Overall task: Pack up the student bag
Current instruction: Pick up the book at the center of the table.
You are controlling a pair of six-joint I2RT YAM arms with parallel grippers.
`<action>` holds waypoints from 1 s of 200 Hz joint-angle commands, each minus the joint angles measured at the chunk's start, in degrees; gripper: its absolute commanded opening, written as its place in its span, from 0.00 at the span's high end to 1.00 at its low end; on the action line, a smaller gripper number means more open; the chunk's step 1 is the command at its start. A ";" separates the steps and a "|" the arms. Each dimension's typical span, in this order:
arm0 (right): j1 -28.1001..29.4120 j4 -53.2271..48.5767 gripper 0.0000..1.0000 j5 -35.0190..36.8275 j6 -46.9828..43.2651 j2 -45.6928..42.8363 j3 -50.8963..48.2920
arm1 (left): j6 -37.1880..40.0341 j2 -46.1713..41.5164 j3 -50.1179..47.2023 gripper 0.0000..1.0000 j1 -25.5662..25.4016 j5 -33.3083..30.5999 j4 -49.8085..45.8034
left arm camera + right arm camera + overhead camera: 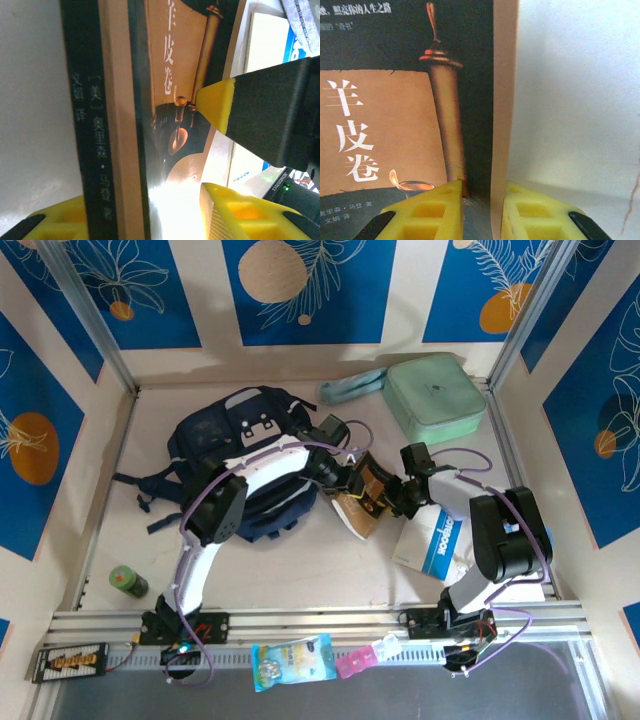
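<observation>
The right pincer clamps a dark paperback book with tan scroll cover; the left pincer straddles its spine, grip unclear.

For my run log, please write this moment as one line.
stage: book held beside student bag | left claw: astride book, grip unclear | right claw: pinching book edge

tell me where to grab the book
Probably its outer edge, coming edge-on from the right: the book is thin and flat, so jaws can close across its thickness, one on each cover, as the right gripper has it.
</observation>
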 commanded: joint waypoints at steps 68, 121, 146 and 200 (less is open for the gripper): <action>0.67 -1.04 0.73 0.90 0.43 -0.10 -0.82 | 1.83 -4.68 2.47 0.81 -0.56 -2.19 -1.04; -1.63 5.71 0.38 -1.81 -0.96 -7.31 -2.86 | 0.86 -12.20 -0.46 1.00 2.81 -7.64 1.71; -2.77 14.58 0.28 -8.63 0.49 -9.59 -4.88 | -0.42 -17.00 -2.71 1.00 5.17 -11.58 4.61; -1.87 40.73 0.15 -22.24 14.77 -8.53 -6.89 | -13.82 -27.33 -14.44 1.00 13.24 -12.11 21.69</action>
